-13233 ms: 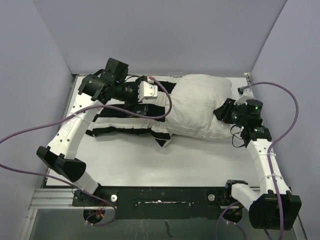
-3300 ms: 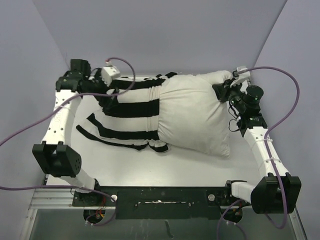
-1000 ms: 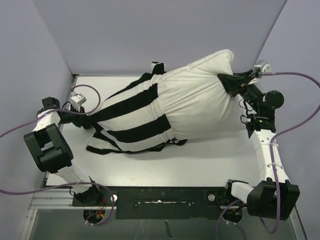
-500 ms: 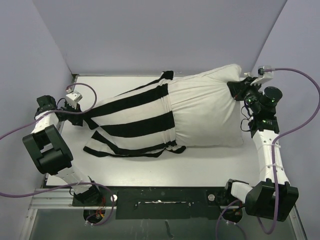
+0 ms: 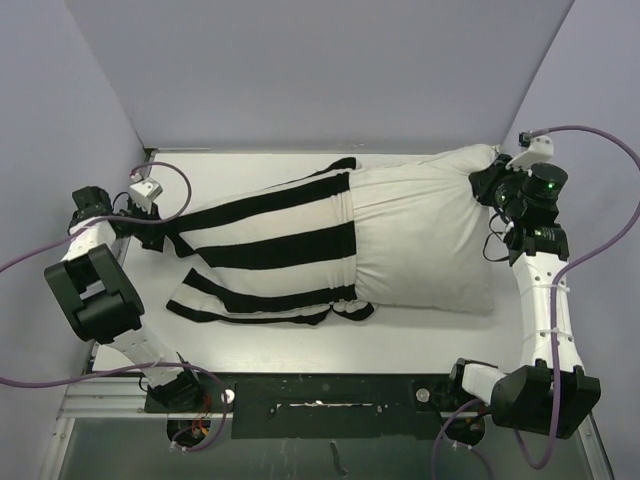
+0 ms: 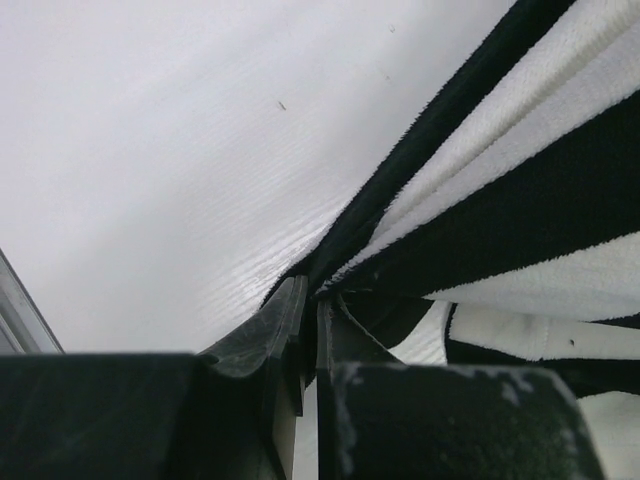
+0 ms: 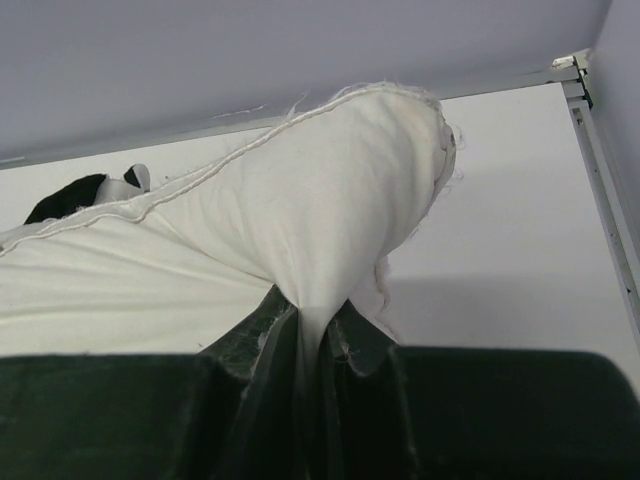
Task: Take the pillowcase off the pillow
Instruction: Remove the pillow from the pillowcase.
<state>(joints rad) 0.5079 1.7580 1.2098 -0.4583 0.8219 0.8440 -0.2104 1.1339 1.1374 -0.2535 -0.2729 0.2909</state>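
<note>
The left fingers (image 6: 282, 330) were closed tight on a bunched end of the striped pillowcase (image 5: 270, 240), at the left edge of the table (image 5: 400, 335). The fabric ran taut from them toward the pillow (image 5: 420, 240). The right fingers (image 7: 268, 335) were pinched shut on a corner of the pillow, up by the far right corner of the table.

A second earlier the pillow had been raised and tilted, with its far corner standing high above the table. By now it had come down somewhat, its right end still held up above the table, and was stretched out, reaching from the middle of the table to the far right corner. The right arm had swung further out toward that corner, while the left arm had stayed at about the same spot along the left edge. The pillowcase was pulled straighter than before, its stripes running nearly level. It covered only the left end of the pillow, and the right part of the pillow was bare. The loose lower folds of the pillowcase lay on the table toward the near left.
</note>
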